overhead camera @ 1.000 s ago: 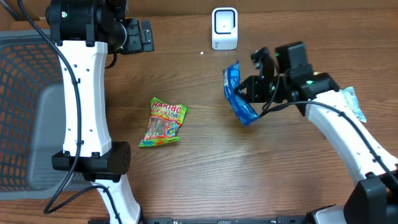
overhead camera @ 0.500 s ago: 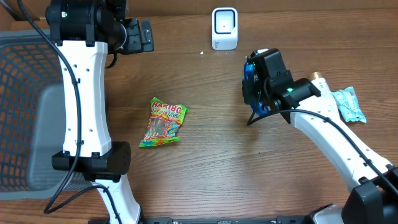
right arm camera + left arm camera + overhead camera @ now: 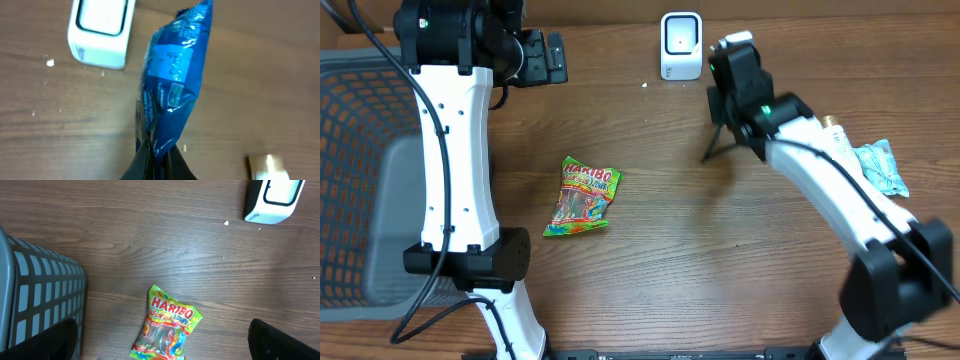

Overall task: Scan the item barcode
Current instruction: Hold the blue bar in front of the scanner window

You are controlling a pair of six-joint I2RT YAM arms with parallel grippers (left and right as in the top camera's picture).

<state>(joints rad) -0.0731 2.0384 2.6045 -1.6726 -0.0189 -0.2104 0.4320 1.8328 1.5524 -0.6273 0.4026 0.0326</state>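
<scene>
R jaws clenched on blue pkt point(image 3: 172, 85), just beside scanner point(image 3: 100, 30), L jaws released, basket rim point(image 3: 50, 265) nr

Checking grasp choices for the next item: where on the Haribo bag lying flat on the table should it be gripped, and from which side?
Probably the sealed top edge of the Haribo bag, above the logo, coming straight down with the left claw astride that edge. The bag lies flat on the wood, so a thin free edge pinches best. The basket stands apart from it.
</scene>
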